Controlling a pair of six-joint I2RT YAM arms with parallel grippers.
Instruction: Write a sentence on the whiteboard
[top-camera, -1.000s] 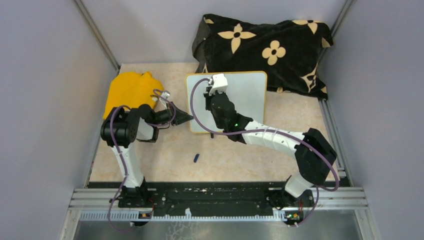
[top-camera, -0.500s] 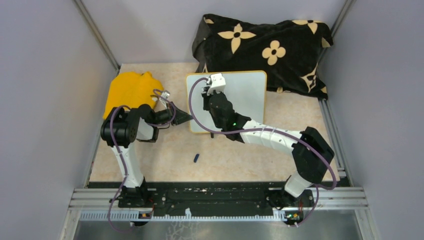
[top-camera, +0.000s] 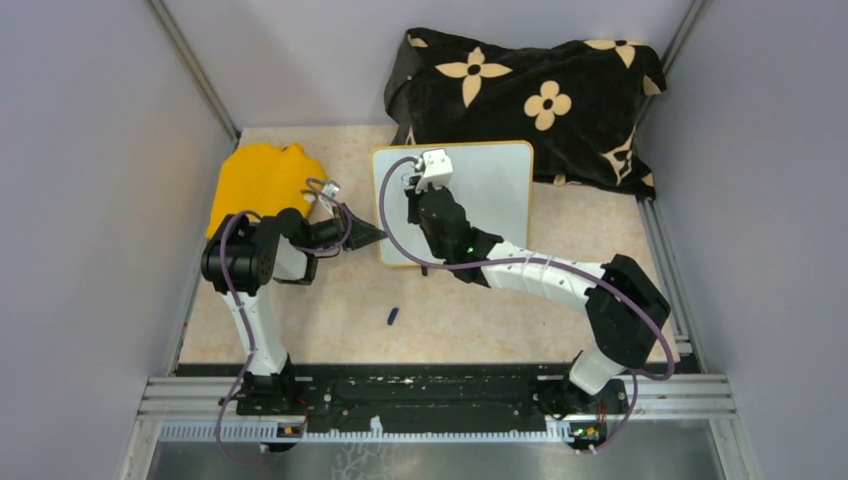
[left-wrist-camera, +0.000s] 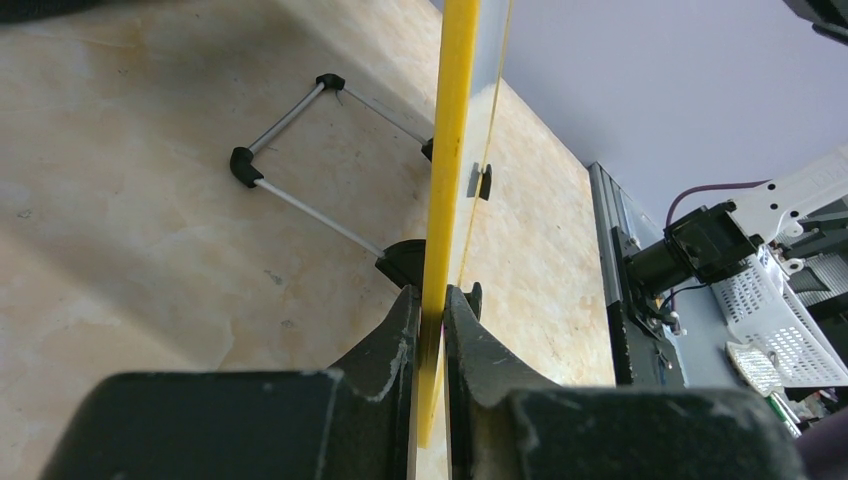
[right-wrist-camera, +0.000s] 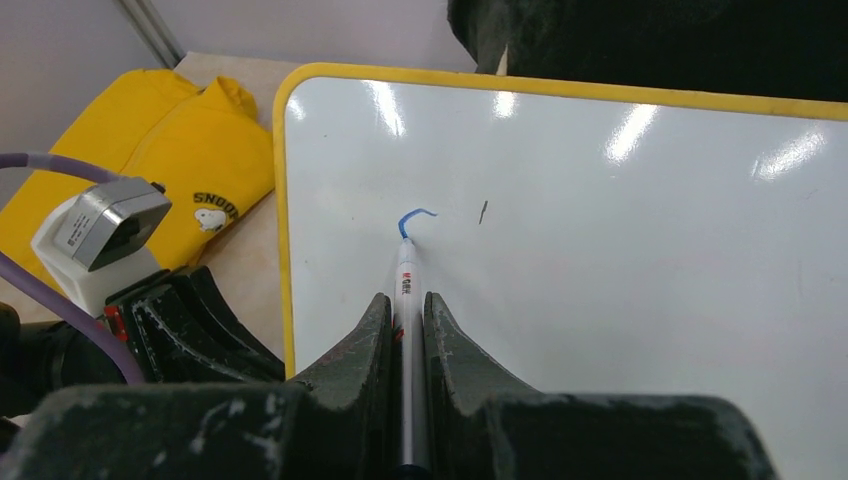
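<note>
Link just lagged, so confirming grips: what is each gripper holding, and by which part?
Left gripper clamps the whiteboard by its yellow rim, at the left edge. Right gripper holds a marker by its barrel, tip at the board.

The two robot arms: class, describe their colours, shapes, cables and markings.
The left arm and right arm have white links between bulky black joint housings, each trailed by a looping purple cable. A green light glows on the right arm. Fingers are black, wedge-shaped and scuffed pale.
</note>
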